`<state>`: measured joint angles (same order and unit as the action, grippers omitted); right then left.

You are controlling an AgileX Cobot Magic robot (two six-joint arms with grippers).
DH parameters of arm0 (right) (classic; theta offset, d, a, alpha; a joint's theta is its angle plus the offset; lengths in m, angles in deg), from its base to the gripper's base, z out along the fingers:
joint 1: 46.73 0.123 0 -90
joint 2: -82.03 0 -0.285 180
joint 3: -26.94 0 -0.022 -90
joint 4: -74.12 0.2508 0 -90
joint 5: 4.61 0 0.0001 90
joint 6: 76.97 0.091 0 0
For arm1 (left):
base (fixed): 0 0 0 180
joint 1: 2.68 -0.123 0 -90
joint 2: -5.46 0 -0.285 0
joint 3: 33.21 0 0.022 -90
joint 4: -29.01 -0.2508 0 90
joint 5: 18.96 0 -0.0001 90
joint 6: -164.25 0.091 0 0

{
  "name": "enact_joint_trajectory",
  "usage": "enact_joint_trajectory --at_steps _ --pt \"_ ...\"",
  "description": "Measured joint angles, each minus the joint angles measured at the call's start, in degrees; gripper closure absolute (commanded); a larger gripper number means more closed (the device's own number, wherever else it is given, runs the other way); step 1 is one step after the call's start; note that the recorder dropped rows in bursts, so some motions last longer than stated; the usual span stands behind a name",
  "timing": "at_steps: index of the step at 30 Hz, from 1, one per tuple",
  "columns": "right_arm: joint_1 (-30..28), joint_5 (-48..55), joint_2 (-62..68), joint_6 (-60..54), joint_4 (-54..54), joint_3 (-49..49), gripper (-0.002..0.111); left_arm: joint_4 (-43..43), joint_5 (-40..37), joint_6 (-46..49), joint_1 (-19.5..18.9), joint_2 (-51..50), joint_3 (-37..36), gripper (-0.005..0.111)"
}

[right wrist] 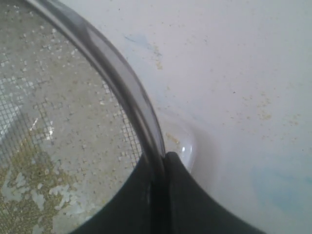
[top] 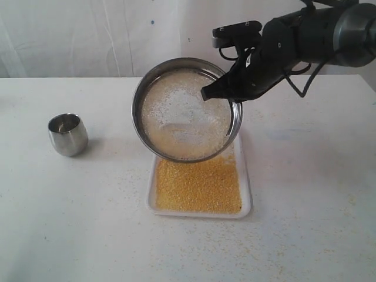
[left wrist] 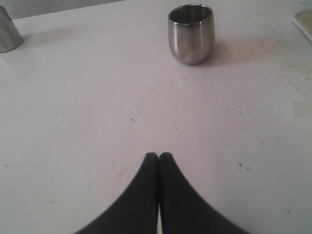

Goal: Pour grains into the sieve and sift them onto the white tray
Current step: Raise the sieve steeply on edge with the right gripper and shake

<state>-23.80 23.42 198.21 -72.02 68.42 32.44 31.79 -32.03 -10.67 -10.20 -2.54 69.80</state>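
Clenched on the rim of the sieve (top: 176,114), the right jaws hold it tilted over the white tray (top: 247,198), where the fine yellow grains (top: 198,187) lie spread beneath them. Fine tan-yellow grains still cling to the mesh, so pouring looks done and sifting not yet finished. Left jaws are pressed together on nothing, with the steel cup (left wrist: 191,33) standing ahead of them on the bench (left wrist: 87,97).
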Motion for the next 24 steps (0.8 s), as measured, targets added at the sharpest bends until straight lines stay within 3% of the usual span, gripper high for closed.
enact_joint_trajectory --at_steps 6,24 --pt "0.0 -3.89 0.0 0.0 -0.97 -0.12 0.108 0.0 0.0 0.0 0.0 0.0 0.0 0.107" --pt "0.0 -0.72 0.0 0.0 -4.38 -0.12 0.108 0.0 0.0 0.0 0.0 0.0 0.0 0.107"
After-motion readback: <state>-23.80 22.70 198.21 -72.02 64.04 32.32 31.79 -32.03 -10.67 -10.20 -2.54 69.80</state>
